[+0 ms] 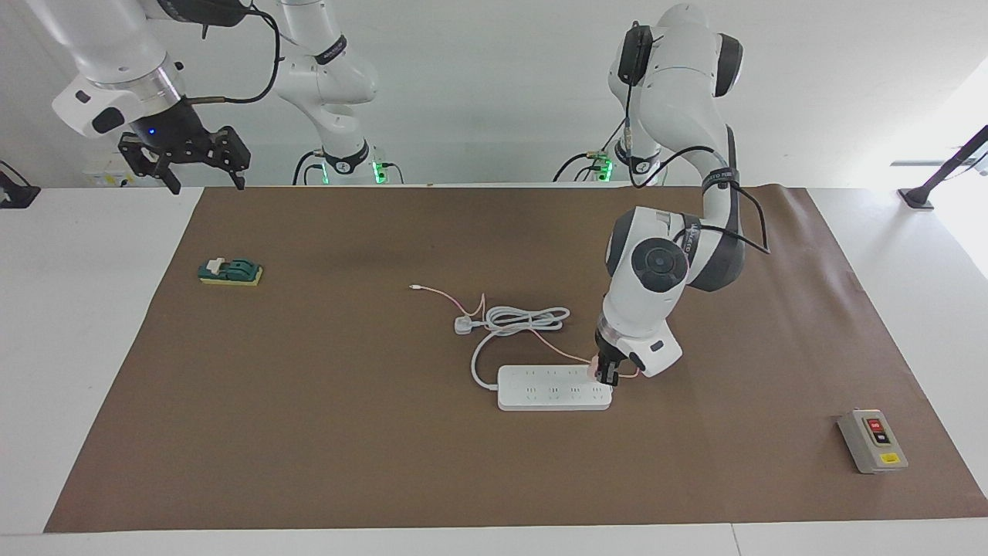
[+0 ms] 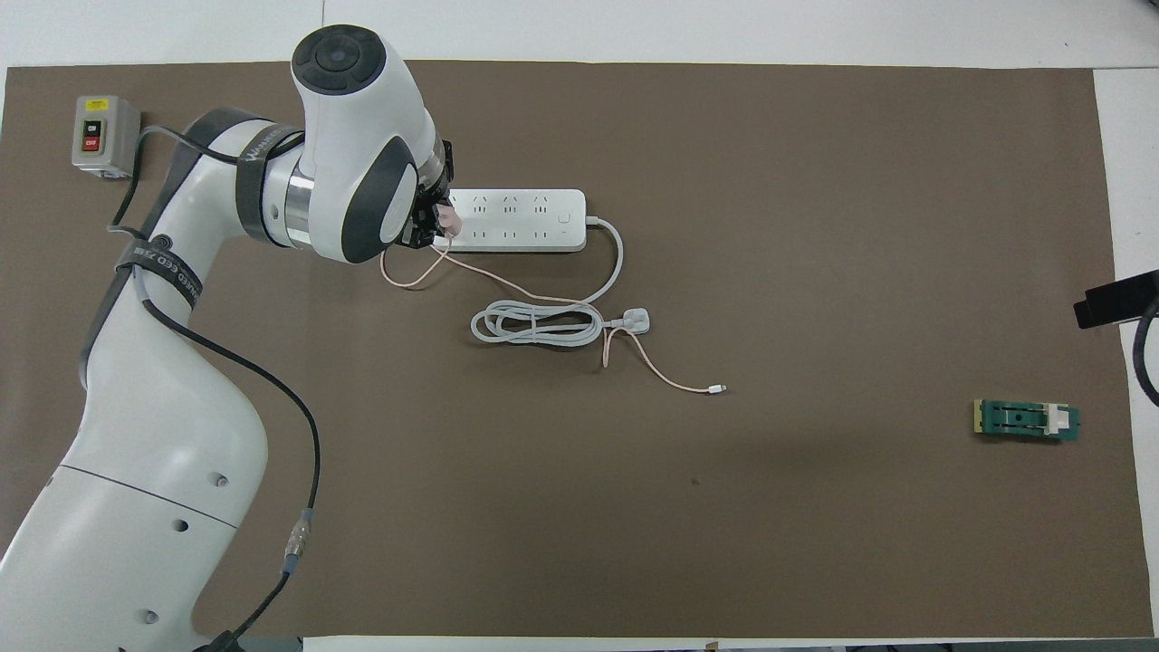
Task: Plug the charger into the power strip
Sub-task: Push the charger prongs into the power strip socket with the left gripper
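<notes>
Left tool (image 1: 606,376) grips charger (image 2: 445,217) on power strip (image 1: 552,390).

One charger (image 2: 445,217), one power strip (image 2: 516,220), perhaps two switches (image 2: 105,136).

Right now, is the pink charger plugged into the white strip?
Cannot tell. The left gripper holds the charger at the end of the power strip toward the left arm, hiding its prongs.

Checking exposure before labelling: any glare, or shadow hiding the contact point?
Facing view: window glare at the left arm's end, clear of the power strip. Overhead view: even light, but the left arm covers the strip's end; charger only partly visible at the left end effector.
</notes>
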`<state>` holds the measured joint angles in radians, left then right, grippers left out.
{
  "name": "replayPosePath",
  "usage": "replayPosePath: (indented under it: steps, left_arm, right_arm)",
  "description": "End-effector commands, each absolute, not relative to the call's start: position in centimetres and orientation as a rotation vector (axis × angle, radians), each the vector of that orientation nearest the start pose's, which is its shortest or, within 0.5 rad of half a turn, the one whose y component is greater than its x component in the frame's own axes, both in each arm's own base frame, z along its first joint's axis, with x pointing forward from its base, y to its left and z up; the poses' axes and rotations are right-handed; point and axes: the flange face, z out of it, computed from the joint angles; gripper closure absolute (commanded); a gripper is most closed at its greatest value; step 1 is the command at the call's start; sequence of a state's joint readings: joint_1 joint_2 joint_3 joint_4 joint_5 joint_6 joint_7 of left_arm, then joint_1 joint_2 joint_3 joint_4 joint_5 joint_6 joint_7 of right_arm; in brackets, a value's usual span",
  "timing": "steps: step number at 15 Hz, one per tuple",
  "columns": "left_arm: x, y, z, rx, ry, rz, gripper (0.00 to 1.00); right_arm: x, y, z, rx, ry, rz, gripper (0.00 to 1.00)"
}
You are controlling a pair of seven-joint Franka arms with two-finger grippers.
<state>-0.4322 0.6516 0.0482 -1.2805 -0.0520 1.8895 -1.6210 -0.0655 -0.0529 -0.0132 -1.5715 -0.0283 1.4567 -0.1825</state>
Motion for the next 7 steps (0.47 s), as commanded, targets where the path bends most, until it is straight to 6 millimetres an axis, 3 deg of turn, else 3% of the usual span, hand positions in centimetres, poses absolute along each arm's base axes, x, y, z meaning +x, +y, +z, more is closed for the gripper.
replayPosePath:
  steps: [1, 7]
  left_arm:
    - [66.78, -27.42, 36.04, -2.48, -1.885, 0.067, 1.0]
    - [66.96, -27.67, 35.62, -2.389, -2.011, 0.045, 1.0]
  right_arm:
    - [51.88, -4.54, 64.52, -3.123, -0.126, 0.086, 0.0]
    - [51.62, -4.38, 64.89, -3.125, -0.133, 0.08, 0.0]
